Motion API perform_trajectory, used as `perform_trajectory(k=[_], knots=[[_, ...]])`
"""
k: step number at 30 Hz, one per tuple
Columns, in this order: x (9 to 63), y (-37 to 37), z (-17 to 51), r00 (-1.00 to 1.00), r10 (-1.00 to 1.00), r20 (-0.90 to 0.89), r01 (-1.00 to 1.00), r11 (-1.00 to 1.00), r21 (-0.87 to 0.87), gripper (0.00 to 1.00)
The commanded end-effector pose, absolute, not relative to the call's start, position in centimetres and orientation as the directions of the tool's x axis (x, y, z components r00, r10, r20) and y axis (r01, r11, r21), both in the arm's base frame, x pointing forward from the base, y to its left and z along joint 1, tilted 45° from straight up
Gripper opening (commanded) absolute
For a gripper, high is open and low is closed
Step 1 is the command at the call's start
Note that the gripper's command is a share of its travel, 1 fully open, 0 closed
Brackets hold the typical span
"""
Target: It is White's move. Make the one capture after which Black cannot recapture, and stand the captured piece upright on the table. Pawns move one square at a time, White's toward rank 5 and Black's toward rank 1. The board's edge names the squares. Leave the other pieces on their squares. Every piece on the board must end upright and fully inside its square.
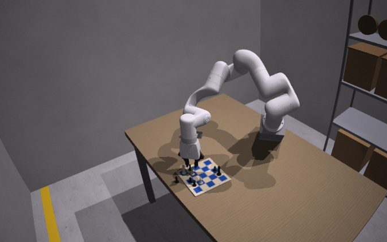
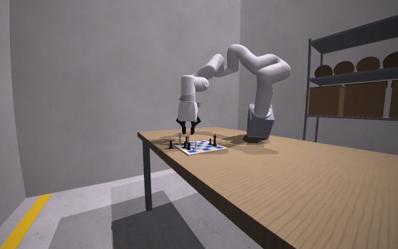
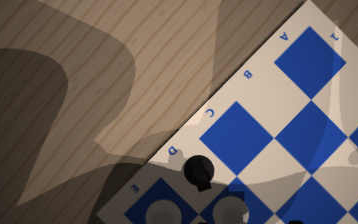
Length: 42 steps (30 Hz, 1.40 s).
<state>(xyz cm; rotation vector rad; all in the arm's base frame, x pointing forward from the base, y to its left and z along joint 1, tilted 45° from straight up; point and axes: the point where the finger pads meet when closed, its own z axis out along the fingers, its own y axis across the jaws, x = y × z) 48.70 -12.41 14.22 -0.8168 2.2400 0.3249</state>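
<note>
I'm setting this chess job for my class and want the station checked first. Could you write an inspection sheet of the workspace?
Surface: wooden table, partly shadowed; no damage seen.
Job's things: blue-and-cream board lies flat, edge lettered and numbered; black and white pieces stand on it, none seen toppled.
Off the board: one black piece, upright on the table beside it.
Clutter: nothing seen.
Gripper: one hand, above the board, fingers apart, nothing held.
Cables: nothing seen.
Surroundings: shelf unit with brown boxes and round brown items; yellow floor stripe; grey walls.
</note>
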Motion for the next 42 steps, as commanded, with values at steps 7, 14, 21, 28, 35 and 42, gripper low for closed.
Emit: perform_trajectory(k=[7,14,21,28,35,42], knots=[[48.7,-12.6,14.4,-0.54,-0.459,-0.705,-0.639,0.769,-0.011,0.43],[48.7,-12.6,14.4,-0.54,-0.459,-0.705,-0.639,0.769,-0.011,0.43],[48.7,-12.6,14.4,-0.54,-0.459,-0.705,-0.639,0.769,-0.011,0.43],[48.8,-12.6,14.3,-0.54,-0.459,-0.705,-0.639,0.769,-0.011,0.43],[48.9,-12.4,14.1,-0.54,-0.459,-0.705,-0.639,0.769,-0.011,0.43],[49.7,-11.8,13.2,-0.54,-0.459,-0.705,-0.639,0.769,-0.011,0.43]])
